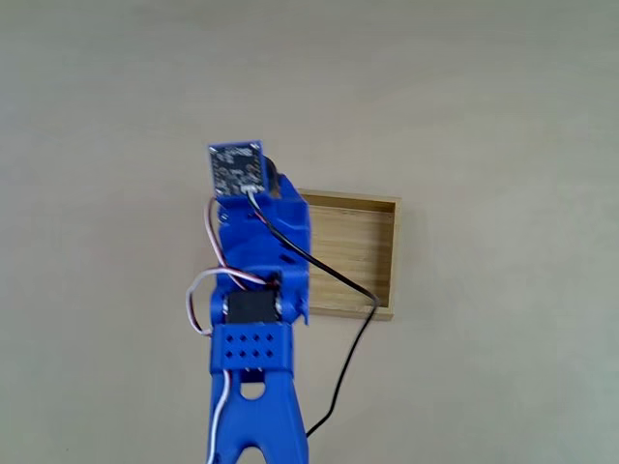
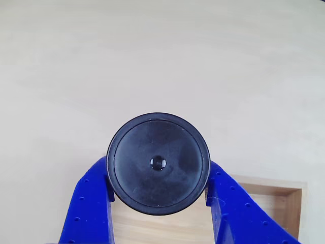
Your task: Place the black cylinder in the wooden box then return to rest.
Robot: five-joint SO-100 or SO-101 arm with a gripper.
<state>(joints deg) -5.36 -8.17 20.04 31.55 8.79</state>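
A pale beige tabletop (image 1: 484,97) spreads under me, plain and matte. In the fixed view my blue arm (image 1: 253,290) reaches up from the bottom edge and overlaps the left end of the wooden box (image 1: 363,256), with a black cable (image 1: 348,362) trailing off me. In the other view my gripper (image 2: 158,188) is clamped on the black cylinder (image 2: 158,163), a blue finger (image 2: 86,203) pressing each side, its dimpled round top facing the camera; the box corner (image 2: 284,195) shows beneath it
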